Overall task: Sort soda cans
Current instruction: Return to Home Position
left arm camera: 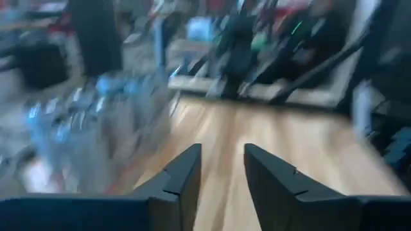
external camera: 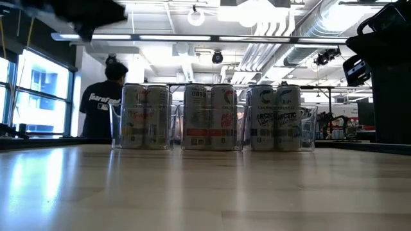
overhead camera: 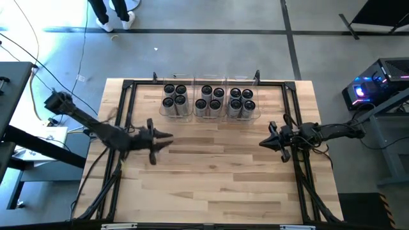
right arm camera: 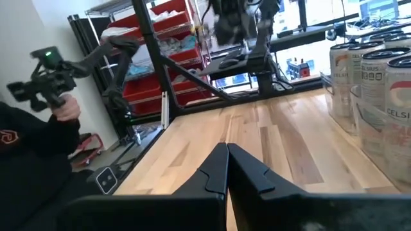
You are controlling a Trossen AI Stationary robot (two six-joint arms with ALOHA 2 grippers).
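Soda cans (overhead camera: 209, 101) sit in bins (overhead camera: 194, 96), well apart from left gripper (overhead camera: 169, 136), spread, and right gripper (overhead camera: 261, 143), pressed together

From above, one camera looks straight down and takes in the whole desk (overhead camera: 211, 179). A second sits at desk-top height, facing level across the boards to the soda cans (external camera: 196, 119) and the room beyond. Each wrist camera peers forward, close over the left end effector (left arm camera: 221, 151) or right end effector (right arm camera: 227, 149); the right one shares those cans, seen side-on.
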